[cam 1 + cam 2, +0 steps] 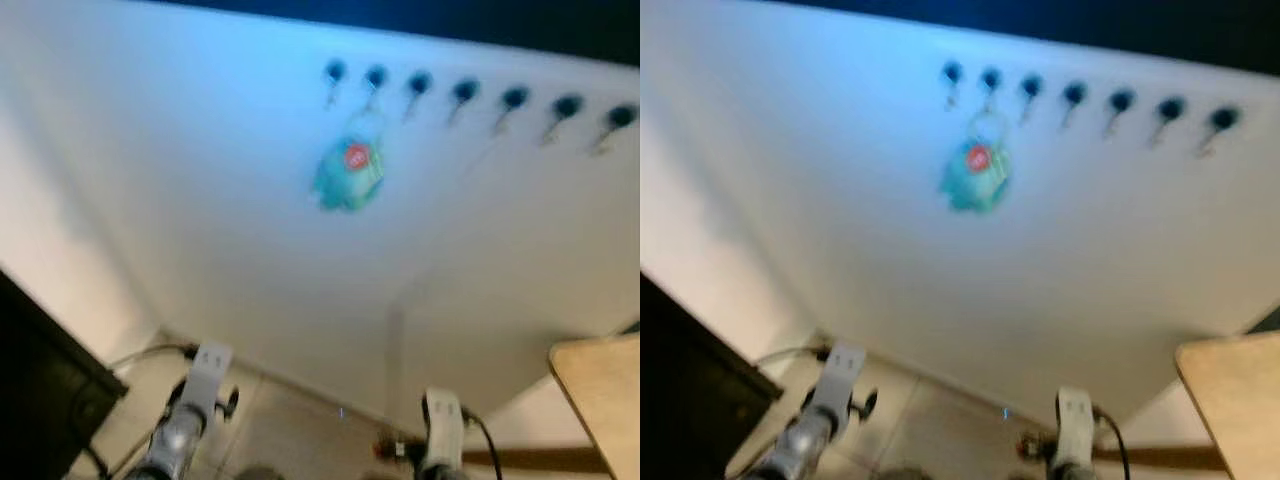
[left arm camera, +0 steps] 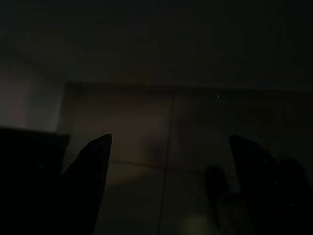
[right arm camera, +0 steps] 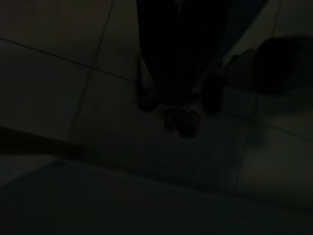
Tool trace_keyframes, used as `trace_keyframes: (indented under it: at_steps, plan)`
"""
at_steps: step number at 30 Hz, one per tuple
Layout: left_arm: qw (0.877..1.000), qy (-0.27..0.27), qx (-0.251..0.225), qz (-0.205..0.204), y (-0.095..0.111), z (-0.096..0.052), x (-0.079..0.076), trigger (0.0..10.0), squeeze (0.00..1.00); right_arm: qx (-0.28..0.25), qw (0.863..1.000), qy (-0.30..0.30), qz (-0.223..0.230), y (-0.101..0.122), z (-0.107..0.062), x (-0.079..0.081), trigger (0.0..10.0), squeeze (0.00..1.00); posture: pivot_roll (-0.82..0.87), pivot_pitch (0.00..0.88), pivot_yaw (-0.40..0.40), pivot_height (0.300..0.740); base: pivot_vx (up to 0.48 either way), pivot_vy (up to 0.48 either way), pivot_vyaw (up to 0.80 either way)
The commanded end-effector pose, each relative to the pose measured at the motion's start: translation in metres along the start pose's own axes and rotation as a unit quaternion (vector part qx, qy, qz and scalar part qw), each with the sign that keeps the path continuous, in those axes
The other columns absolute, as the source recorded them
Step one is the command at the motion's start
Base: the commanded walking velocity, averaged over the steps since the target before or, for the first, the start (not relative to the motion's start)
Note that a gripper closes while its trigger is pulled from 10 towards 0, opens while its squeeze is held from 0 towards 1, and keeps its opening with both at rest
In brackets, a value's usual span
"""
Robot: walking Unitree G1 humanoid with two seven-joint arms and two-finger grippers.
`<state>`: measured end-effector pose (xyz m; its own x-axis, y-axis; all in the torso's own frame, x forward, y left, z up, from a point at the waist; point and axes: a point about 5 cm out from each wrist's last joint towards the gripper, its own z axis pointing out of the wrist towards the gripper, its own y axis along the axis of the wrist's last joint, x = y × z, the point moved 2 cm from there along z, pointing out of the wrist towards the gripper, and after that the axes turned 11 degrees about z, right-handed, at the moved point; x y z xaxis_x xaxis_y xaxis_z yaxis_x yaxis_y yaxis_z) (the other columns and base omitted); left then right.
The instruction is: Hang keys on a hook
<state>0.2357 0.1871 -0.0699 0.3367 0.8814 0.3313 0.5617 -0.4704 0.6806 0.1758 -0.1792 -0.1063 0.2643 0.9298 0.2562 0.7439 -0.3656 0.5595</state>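
Observation:
A teal key fob with a red spot (image 1: 348, 178) hangs on the white wall from the second hook (image 1: 375, 76) of a row of dark hooks (image 1: 465, 92). The other hooks are bare. Both silver arms hang low, far beneath the hooks: the left arm (image 1: 195, 400) and the right arm (image 1: 441, 425). In the dark left wrist view my left gripper (image 2: 170, 139) is open over the floor, with nothing between its fingers. My right gripper (image 3: 181, 98) is a dark shape above the tiles, with a small blurred thing (image 3: 182, 121) at its end that I cannot identify.
A black cabinet (image 1: 40, 385) stands at the left, with a cable (image 1: 150, 352) running from the left arm's wrist above the floor. A light wooden table corner (image 1: 600, 400) juts in at the right. Pale tiled floor (image 1: 300, 430) lies between the arms.

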Motion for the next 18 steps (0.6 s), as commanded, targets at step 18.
trace_keyframes:
  at_steps: [18]
  plan:
    - [1.000, -0.003, 0.009, -0.015, -0.0064, -0.0020, -0.0038, 10.0, 0.00, -0.006, 1.000, 0.003, 0.001, -0.0002, -0.0005, 0.0008, 10.0, 0.00, 0.04, 0.040, -0.018, 0.740, 0.000, 0.077, 0.00]
